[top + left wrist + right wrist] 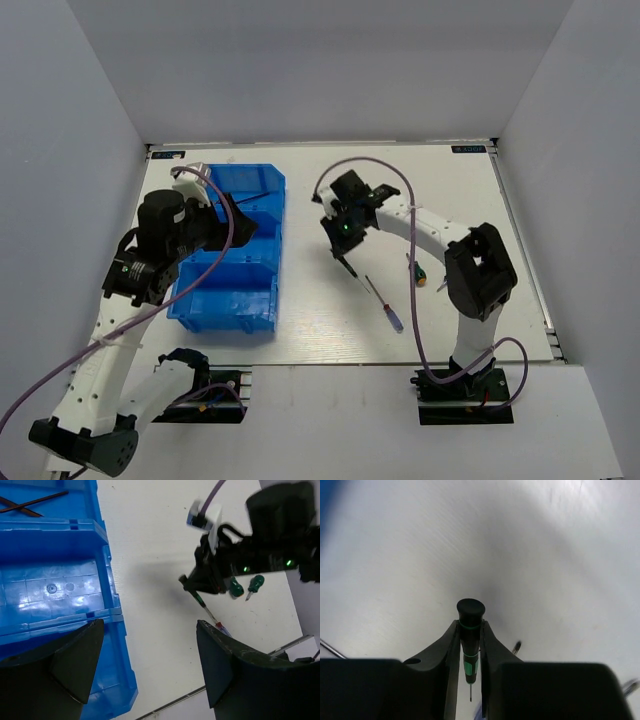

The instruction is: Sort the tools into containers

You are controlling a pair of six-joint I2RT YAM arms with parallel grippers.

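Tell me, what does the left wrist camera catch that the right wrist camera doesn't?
Only the left wrist view: crossed hex keys lying in one compartment of the blue bin, and two green-handled screwdrivers on the table. Only the right wrist view: the right tool close up, pinching a handle just below its cap. Both: the black-green screwdriver it holds, and the white table.

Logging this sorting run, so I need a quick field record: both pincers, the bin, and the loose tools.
left pincer: open, above rim of blue bin
right pincer: shut on black-green screwdriver
hex keys: in the bin's end compartment
blue-handled screwdriver: on table
green-handled screwdrivers: two, on table
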